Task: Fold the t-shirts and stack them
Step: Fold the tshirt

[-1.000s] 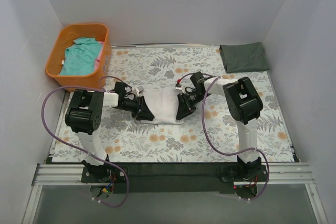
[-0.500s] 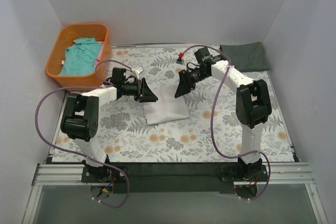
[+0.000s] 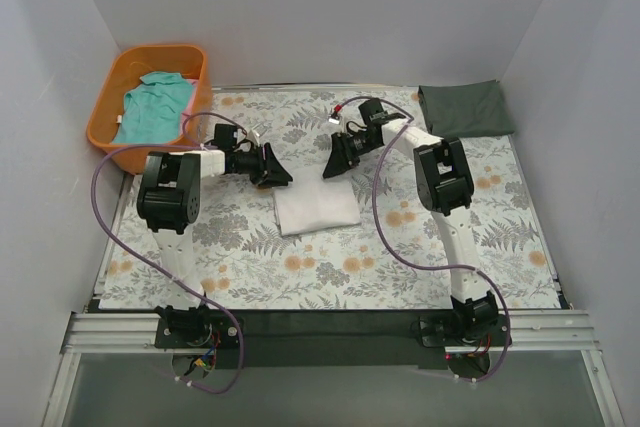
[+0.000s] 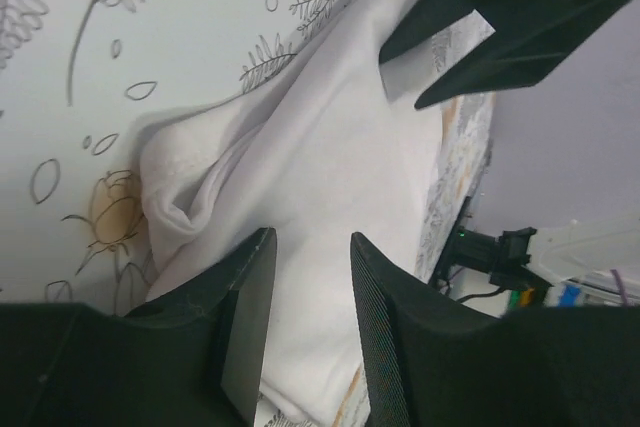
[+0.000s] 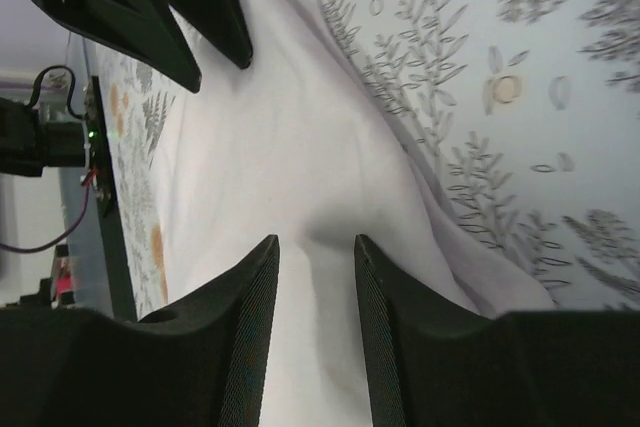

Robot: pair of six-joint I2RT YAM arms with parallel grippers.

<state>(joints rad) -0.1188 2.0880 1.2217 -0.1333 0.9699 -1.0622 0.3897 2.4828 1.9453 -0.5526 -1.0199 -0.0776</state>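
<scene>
The white t-shirt (image 3: 315, 209) lies folded into a small rectangle at the middle of the floral table cover. My left gripper (image 3: 281, 173) is open and empty over the shirt's far left part. My right gripper (image 3: 329, 168) is open and empty over its far right part. In the left wrist view the open gripper (image 4: 312, 237) looks onto the white cloth (image 4: 330, 147). The right wrist view shows the same for its gripper (image 5: 316, 239) and the cloth (image 5: 270, 147). The dark grey-green t-shirt (image 3: 465, 108) lies folded at the far right. The teal t-shirt (image 3: 155, 107) lies in the basket.
The orange basket (image 3: 110, 132) stands at the far left corner, partly off the floral cover (image 3: 300, 277). White walls close in the back and both sides. Purple cables loop beside both arms.
Both grippers moved from the white shirt's near edge toward its far edge. They let go and now sit open over its far part.
</scene>
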